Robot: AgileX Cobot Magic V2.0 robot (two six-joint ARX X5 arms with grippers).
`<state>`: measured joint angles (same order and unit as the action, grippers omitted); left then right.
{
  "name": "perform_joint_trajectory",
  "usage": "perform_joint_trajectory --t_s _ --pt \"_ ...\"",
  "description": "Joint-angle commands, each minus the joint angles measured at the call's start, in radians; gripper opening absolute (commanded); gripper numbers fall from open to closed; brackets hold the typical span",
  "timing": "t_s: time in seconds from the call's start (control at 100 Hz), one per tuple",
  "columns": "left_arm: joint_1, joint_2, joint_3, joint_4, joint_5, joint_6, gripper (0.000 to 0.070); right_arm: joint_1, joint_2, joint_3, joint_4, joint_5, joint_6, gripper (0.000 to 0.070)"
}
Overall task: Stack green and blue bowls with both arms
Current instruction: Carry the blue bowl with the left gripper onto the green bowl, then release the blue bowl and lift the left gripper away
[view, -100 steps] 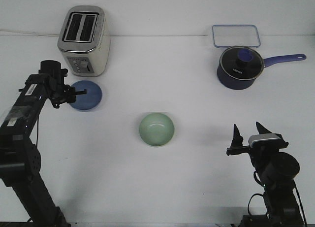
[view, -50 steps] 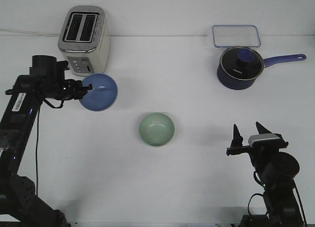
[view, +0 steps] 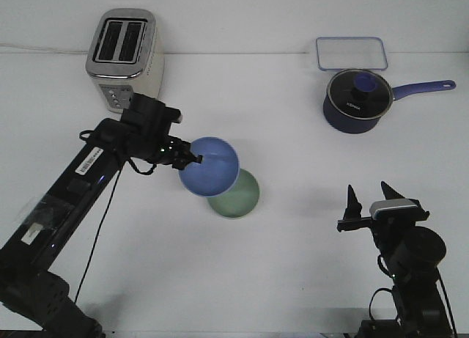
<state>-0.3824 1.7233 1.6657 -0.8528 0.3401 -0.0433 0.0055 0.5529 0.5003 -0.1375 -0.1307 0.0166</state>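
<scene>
My left gripper (view: 192, 157) is shut on the rim of the periwinkle blue bowl (view: 211, 167) and holds it in the air, partly over the pale green bowl (view: 239, 198). The green bowl sits on the white table near the middle, its upper left part hidden by the blue bowl. My right gripper (view: 368, 198) is open and empty, raised low at the right front, far from both bowls.
A cream two-slot toaster (view: 124, 59) stands at the back left. A dark blue saucepan (view: 357, 100) with a glass lid and long handle sits at the back right, with a clear lidded container (view: 351, 53) behind it.
My left gripper has lifted the blue bowl from beside the toaster and carried it right and forward until it overlaps the green bowl. The right arm has not moved.
</scene>
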Motion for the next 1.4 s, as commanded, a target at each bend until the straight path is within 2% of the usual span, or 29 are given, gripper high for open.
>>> perform_joint_trajectory --t_s 0.0,0.31,0.65,0.69,0.83,1.04,1.12,1.39 --pt "-0.024 0.039 0.016 0.011 0.005 0.001 0.0009 0.001 0.004 0.002 0.01 0.0 0.013 0.0502" --pt "-0.122 0.139 0.016 0.015 0.005 -0.002 0.0011 0.001 0.004 0.002 0.01 0.0 0.013 0.0502" --pt "-0.136 0.175 0.016 0.015 0.005 -0.001 0.002 0.001 0.004 0.002 0.01 0.0 0.013 0.0502" --pt "-0.135 0.175 0.016 0.011 0.004 -0.001 0.0041 0.001 0.004 0.002 0.01 0.0 0.013 0.0502" --pt "-0.134 0.175 0.016 0.009 0.004 0.001 0.022 0.001 0.004 0.002 0.011 0.0 0.013 0.0502" --pt "-0.135 0.175 0.016 0.016 0.004 0.006 0.0396 0.001 0.004 0.002 0.011 0.0 0.013 0.0502" --pt "-0.128 0.174 0.018 0.018 0.005 0.011 0.0424 0.001 0.004 0.002 0.011 0.0 0.013 0.0502" --pt "-0.051 0.092 0.023 0.0 0.004 0.014 0.0422 0.001 0.004 0.002 0.011 0.001 0.013 0.0502"
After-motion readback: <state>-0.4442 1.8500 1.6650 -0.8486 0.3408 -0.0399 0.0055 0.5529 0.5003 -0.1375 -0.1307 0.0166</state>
